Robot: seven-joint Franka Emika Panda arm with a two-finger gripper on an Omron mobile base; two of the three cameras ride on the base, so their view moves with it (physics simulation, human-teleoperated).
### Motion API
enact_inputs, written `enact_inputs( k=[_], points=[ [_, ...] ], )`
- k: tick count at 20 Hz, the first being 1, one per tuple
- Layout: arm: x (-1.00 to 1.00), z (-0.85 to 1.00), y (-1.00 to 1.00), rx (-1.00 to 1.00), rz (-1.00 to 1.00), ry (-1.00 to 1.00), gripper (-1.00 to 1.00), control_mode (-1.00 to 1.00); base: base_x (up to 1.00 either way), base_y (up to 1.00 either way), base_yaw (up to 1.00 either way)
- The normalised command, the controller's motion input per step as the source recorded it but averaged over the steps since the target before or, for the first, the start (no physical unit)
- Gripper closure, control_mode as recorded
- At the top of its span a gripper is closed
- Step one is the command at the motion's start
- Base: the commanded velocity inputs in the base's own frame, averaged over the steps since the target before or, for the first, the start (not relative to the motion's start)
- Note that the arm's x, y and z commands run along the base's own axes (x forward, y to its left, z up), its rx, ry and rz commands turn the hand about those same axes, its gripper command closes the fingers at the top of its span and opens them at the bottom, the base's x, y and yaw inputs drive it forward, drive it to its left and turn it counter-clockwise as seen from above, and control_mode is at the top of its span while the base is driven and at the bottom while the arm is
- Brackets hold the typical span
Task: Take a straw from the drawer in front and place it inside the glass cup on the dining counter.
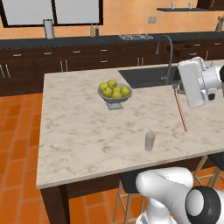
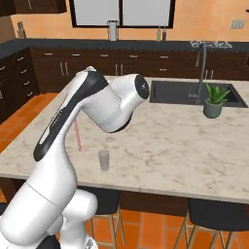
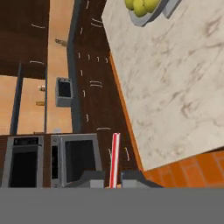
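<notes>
My gripper (image 3: pixel 113 178) is shut on the thin red-pink straw (image 3: pixel 114 157), which runs out from between the two fingertips. In the left base view the straw (image 1: pixel 180 110) hangs slanted below the white hand over the dining counter (image 1: pixel 78 127), its lower end to the right of the glass cup (image 1: pixel 149 141) and apart from it. From the right base view the straw (image 2: pixel 77 136) shows beside the arm, left of the glass cup (image 2: pixel 104 160). The small clear tumbler stands upright near the counter's front edge. The drawer is out of view.
A grey bowl of green apples (image 1: pixel 114 93) sits mid-counter. A sink (image 1: pixel 146 76) with a tall faucet (image 1: pixel 168 54) is set in the far side, with a potted plant (image 2: pixel 214 101) beside it. Stools (image 2: pixel 214 214) stand under the front edge.
</notes>
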Motion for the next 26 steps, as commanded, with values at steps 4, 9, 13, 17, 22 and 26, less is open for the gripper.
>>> enact_inputs(
  k=[4,9,13,17,22,26],
  points=[
    [0.61,-0.29,0.0,0.27,0.0,0.05,1.0,-1.0,0.0,0.0,0.0],
    [0.51,-0.33,0.0,0.19,0.0,0.1,1.0,-1.0,0.0,0.0,0.0],
    [0.39,-0.22,0.0,0.03,-0.02,0.08,1.0,-1.0,0.0,0.0,0.0],
    [0.2,-0.14,-0.09,-0.01,-0.09,0.07,1.0,-1.0,0.0,0.0,0.0],
    [0.12,-0.34,-0.13,-0.03,-0.11,0.12,1.0,-1.0,0.0,0.0,0.0],
    [0.16,-0.42,-0.07,-0.02,-0.1,0.13,1.0,-1.0,0.0,0.0,0.0]
  ],
)
